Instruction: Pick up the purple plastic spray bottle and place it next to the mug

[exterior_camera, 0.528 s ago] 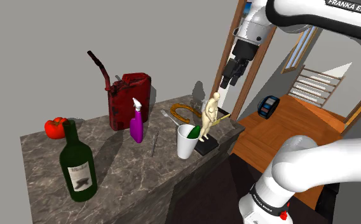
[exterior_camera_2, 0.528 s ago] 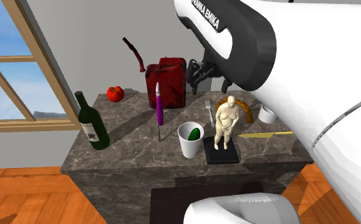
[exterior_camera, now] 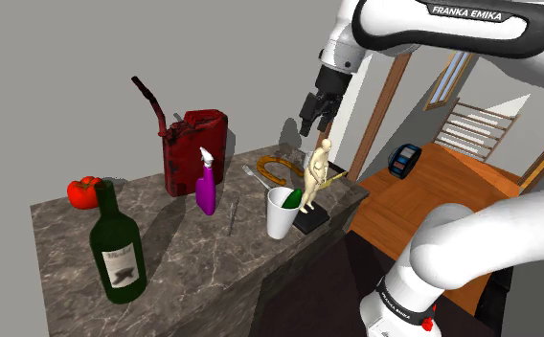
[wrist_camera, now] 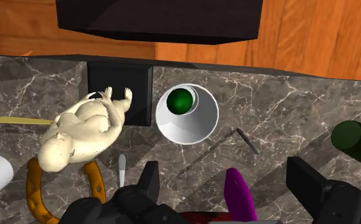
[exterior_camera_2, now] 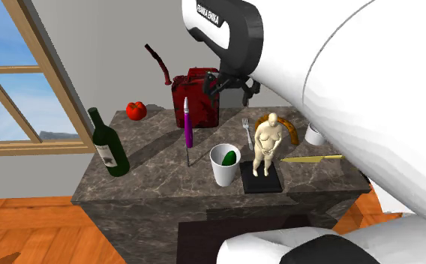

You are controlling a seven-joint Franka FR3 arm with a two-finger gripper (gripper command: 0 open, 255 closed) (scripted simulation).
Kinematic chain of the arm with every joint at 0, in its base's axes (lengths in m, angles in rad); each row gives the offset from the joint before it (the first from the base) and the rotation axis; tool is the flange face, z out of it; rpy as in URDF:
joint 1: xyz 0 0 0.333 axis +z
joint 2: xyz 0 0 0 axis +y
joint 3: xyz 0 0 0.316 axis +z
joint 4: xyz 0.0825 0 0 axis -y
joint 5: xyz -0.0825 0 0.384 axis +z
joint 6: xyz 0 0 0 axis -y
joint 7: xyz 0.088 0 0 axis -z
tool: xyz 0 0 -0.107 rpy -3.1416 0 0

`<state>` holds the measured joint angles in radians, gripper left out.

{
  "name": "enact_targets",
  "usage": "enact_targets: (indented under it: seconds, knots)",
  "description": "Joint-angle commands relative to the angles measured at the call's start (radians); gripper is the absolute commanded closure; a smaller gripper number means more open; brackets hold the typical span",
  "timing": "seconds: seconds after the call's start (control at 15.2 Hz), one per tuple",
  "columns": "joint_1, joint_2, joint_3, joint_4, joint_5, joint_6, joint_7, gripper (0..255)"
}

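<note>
The hand (exterior_camera: 311, 128) hovers empty, fingers wide apart, above the marble worktop (exterior_camera: 193, 263), clear of the upright purple spray bottle (exterior_camera: 205, 188) beside the red canister (exterior_camera: 195, 148).

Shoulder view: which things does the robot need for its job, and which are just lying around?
Job: purple spray bottle, white cup (likely the mug), gripper, open.
Lying about: red jerry can, green wine bottle, tomato, figurine, horseshoe, fork.
</note>
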<state>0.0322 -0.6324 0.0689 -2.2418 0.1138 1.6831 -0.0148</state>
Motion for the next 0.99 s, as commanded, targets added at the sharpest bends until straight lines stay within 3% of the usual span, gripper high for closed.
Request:
enact_targets:
  seconds: [0.0,0.46,0.92]
  knots:
    - [0.002,0.068,0.025,0.021,0.005,0.046,0.027,0]
    - [0.005,0.321,0.099,0.148,-0.010,0.162,0.124,0]
    - [0.017,0.594,0.154,0.342,-0.069,0.226,0.232,0]
